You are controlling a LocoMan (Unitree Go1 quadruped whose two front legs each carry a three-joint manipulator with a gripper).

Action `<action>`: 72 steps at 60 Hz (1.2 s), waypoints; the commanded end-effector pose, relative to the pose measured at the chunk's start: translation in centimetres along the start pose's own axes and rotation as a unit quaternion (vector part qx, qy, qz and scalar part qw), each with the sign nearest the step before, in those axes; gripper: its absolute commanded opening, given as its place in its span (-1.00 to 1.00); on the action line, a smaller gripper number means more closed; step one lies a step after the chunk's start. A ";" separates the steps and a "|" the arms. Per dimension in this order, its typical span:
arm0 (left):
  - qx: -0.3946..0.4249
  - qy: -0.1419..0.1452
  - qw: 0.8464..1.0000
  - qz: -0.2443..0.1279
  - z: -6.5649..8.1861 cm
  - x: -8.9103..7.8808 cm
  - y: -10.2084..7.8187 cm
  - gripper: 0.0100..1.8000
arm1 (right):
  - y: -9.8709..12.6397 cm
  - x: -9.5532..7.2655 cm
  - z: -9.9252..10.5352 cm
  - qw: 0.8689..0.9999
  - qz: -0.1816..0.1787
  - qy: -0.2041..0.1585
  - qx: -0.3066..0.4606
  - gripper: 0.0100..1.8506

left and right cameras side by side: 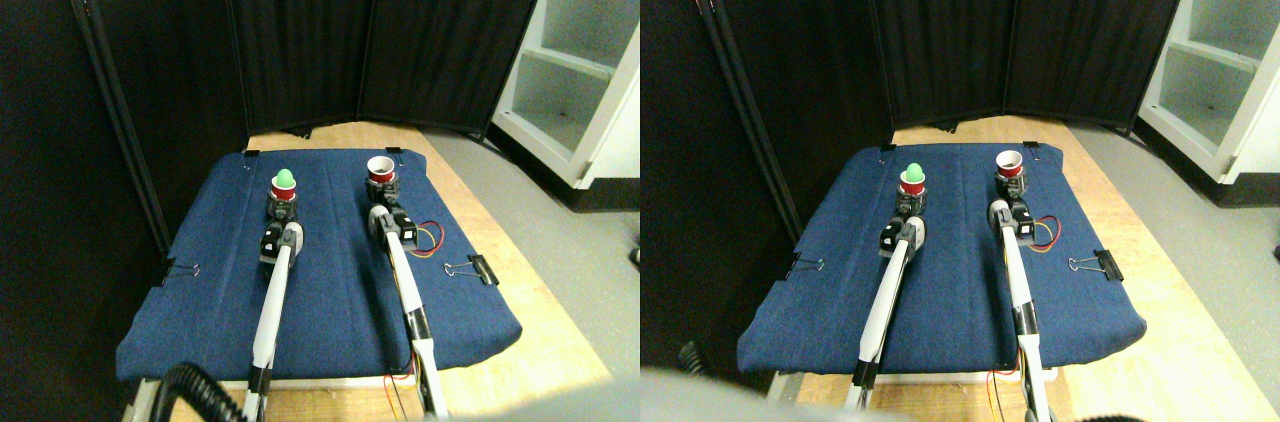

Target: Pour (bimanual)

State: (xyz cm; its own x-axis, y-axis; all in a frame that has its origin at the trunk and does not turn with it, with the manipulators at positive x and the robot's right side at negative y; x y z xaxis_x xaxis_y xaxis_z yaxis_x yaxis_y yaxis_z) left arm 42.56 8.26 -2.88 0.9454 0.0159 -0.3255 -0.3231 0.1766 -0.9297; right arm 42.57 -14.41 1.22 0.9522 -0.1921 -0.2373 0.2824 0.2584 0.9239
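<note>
On blue cloth [330, 292], each gripper meets its red cup; grip unclear.

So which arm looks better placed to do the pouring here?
Probably the left. Its tool sits at the red cup holding the green ball, the only cup with visible contents. The right tool is at the empty-looking red cup, which suits receiving.

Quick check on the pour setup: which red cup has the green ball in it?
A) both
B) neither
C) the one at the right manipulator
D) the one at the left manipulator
D: the green ball sits in the top of the red cup at the left gripper, while the red cup by the right gripper shows only a white, empty inside.
</note>
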 end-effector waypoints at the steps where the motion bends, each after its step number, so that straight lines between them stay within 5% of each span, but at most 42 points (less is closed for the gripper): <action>1: -0.008 0.001 1.000 -0.014 -0.2 0.3 0.2 -0.64 | 0.3 0.2 0.0 1.000 0.014 -0.007 0.011 -0.65; 23: -0.013 -0.016 1.000 -0.015 -0.3 0.3 1.1 -0.64 | -1.0 0.7 0.0 0.996 -0.009 -0.009 0.086 -0.65; 46: -0.016 -0.025 0.999 -0.014 -0.1 0.2 1.6 -0.64 | -1.7 0.5 -0.2 0.996 -0.014 -0.018 0.086 -0.65; 72: -0.020 -0.030 0.999 -0.006 -0.1 -0.1 1.9 -0.64 | -4.1 1.2 -0.6 0.986 -0.059 -0.037 0.153 -0.65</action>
State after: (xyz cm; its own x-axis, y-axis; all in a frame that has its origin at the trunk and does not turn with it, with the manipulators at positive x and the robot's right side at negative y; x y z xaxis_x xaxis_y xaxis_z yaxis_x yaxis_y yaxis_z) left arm 42.25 8.56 -3.81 0.9622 0.0547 -0.2666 -0.2715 0.1230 -0.9546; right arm 42.59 -15.11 -2.40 0.9113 -0.2576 -0.3211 0.3151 -0.0653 0.9468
